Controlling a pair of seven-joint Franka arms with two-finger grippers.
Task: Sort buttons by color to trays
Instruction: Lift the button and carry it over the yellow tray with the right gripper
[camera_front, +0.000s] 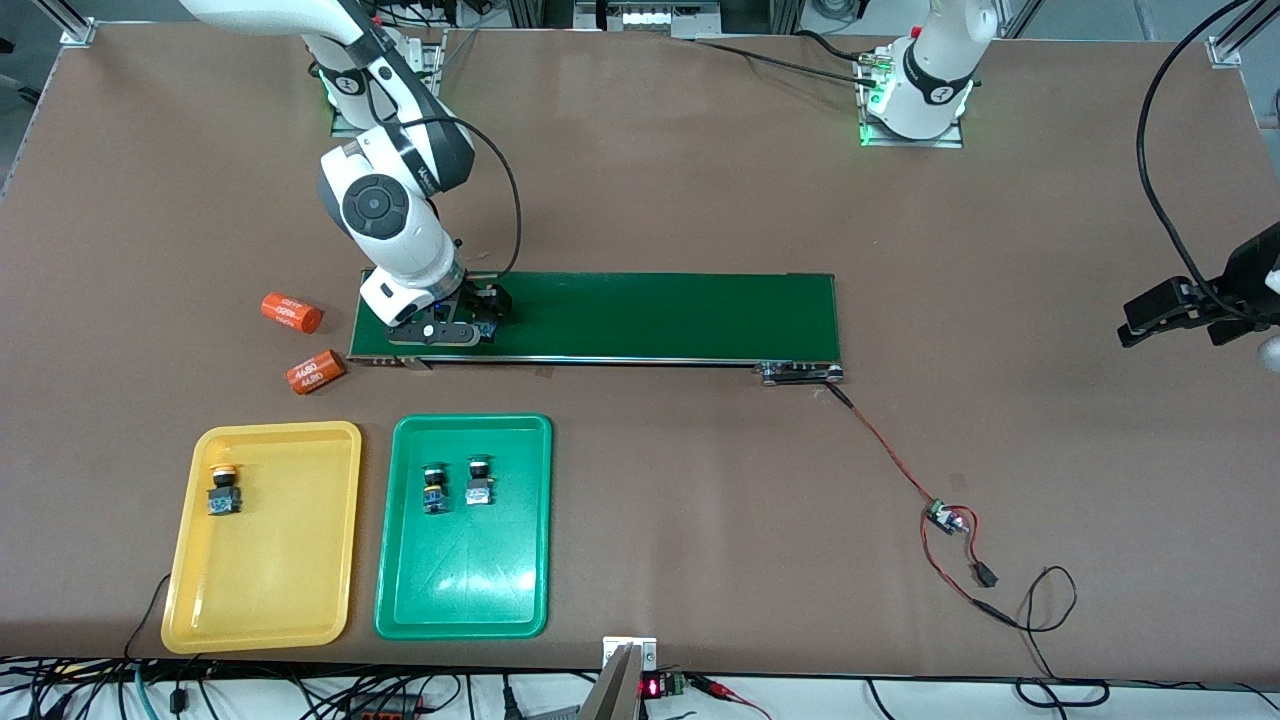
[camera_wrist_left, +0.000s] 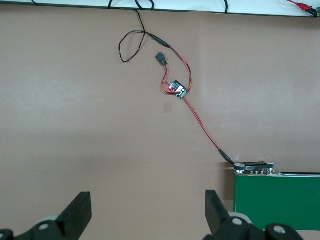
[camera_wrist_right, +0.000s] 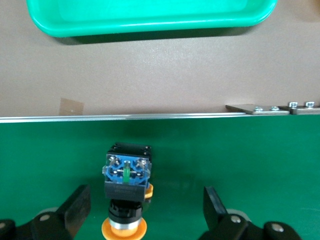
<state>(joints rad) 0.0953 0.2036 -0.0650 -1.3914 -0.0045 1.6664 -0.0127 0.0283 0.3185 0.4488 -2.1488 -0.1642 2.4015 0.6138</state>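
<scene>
A yellow-capped button (camera_wrist_right: 127, 192) lies on its side on the dark-green belt (camera_wrist_right: 250, 165). My right gripper (camera_wrist_right: 146, 202) stands open around it, one finger on each side, neither touching. In the front view my right gripper (camera_front: 478, 318) is low over the belt's end toward the right arm and mostly hides that button. The yellow tray (camera_front: 270, 580) holds one yellow-capped button (camera_front: 223, 490). Two buttons (camera_front: 433, 488) (camera_front: 480, 482) sit in the green tray (camera_front: 460, 590). My left gripper (camera_front: 1150, 315) waits open and empty over bare table at the left arm's end.
Two orange cylinders (camera_front: 291, 313) (camera_front: 317, 371) lie on the table beside the belt's end toward the right arm. A red-and-black wire with a small circuit board (camera_front: 945, 517) runs from the belt's other end toward the table's front edge.
</scene>
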